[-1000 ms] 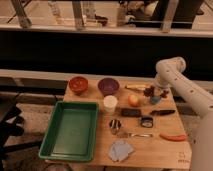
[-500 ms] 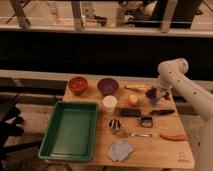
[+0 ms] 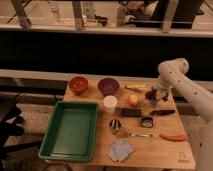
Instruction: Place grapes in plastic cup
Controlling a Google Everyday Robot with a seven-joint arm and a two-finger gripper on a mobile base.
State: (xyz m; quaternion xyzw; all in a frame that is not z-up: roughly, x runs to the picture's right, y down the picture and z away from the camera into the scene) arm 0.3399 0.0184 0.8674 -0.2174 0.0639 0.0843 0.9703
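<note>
Pincer (image 3: 156,93) sits low at the right rear of the bench (image 3: 150,150), directly over the cup (image 3: 154,101), at about the same height as a second ago. Grapes (image 3: 150,93) show as a dark reddish clump at the pincer, just above the cup rim. Grip state: cannot tell. Orange fruit (image 3: 133,100) and white cup (image 3: 110,103) unmoved. Judgement: arm has reached the drop point; release into the cup is the next step.

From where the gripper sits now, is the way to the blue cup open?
Probably yes. The gripper hangs at the table's far right, right at the grapes and the blue cup, with nothing between them.
</note>
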